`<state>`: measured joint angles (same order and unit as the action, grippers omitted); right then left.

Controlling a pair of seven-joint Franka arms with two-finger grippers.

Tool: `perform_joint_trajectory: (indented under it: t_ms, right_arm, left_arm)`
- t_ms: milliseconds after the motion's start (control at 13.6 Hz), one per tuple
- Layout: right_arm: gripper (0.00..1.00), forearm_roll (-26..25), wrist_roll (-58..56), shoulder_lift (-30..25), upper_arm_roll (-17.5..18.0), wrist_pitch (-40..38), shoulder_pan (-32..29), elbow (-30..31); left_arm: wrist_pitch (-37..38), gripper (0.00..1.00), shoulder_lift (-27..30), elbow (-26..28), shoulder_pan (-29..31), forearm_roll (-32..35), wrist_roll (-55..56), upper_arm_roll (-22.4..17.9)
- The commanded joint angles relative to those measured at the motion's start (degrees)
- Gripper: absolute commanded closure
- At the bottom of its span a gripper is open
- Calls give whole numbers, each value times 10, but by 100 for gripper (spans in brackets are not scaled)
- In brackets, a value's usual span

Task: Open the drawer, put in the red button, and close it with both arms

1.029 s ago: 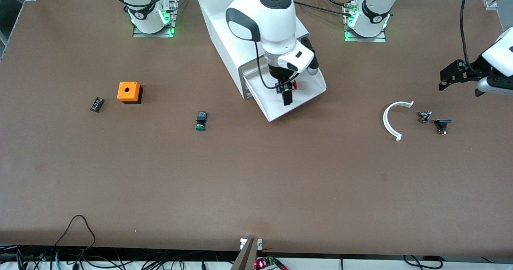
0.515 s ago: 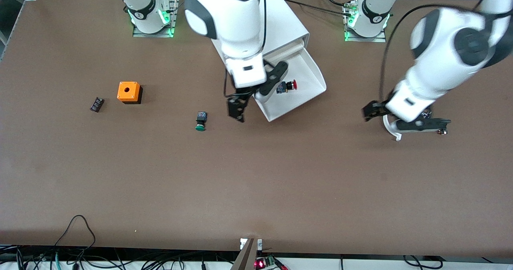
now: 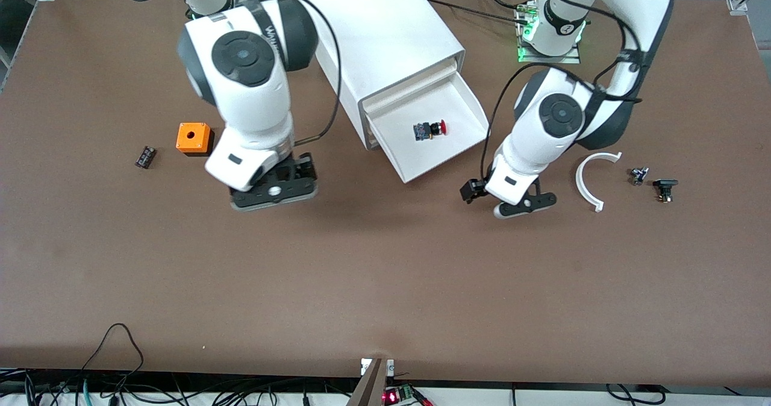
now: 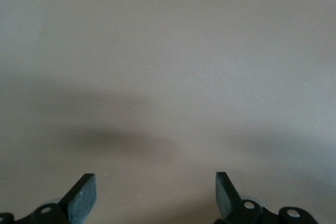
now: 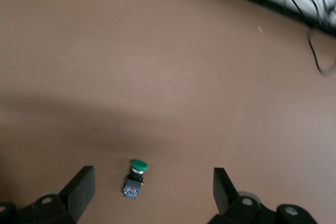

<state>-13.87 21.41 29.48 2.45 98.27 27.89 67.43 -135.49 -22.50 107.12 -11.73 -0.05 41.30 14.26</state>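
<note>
The drawer [image 3: 421, 160] stands pulled out of the white cabinet [image 3: 385, 38]. The red button [image 3: 431, 129] lies on its side inside the drawer, free of both grippers. My right gripper [image 3: 276, 190] is open and empty, high over the table beside the drawer, toward the right arm's end. In the right wrist view [image 5: 152, 190] a green-capped button [image 5: 135, 177] lies on the table between its fingers. My left gripper [image 3: 494, 195] is open and empty, low over the table near the drawer's front corner. The left wrist view [image 4: 156, 192] shows only bare table.
An orange box [image 3: 194, 138] and a small black part [image 3: 145, 156] lie toward the right arm's end. A white curved piece [image 3: 590, 180] and two small dark parts [image 3: 638, 175] [image 3: 664, 188] lie toward the left arm's end. Cables hang along the table's near edge.
My right gripper let go of the red button in the drawer, then moved out to over the green button. My left arm swung in from the table's end to beside the drawer's front.
</note>
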Motion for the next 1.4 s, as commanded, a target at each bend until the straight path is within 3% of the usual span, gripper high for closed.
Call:
perform_joint_trajectory:
  t_ms: [0, 221, 588, 809, 1103, 1324]
  right_arm:
    - [0, 31, 57, -70, 7, -12, -51, 83]
    - [0, 75, 57, -107, 8, -46, -116, 91]
    - [0, 83, 57, -143, 8, -55, -208, 111]
    - [0, 124, 50, -173, 10, -51, -266, 159]
    - [0, 125, -66, -224, 6, -37, -303, 239]
    - [0, 129, -109, -223, -54, -38, -275, 242]
  left_arm:
    - [-52, 0, 11, 62, -21, 18, 21, -5]
    - [-52, 0, 52, 127, -29, 10, 31, 7]
    - [-47, 0, 92, 204, -29, 10, 23, 96]
    - [-42, 0, 93, 214, -29, 10, 21, 151]
    - [-21, 0, 97, 217, -29, 9, 20, 201]
    - [-19, 0, 98, 217, -27, 10, 20, 201]
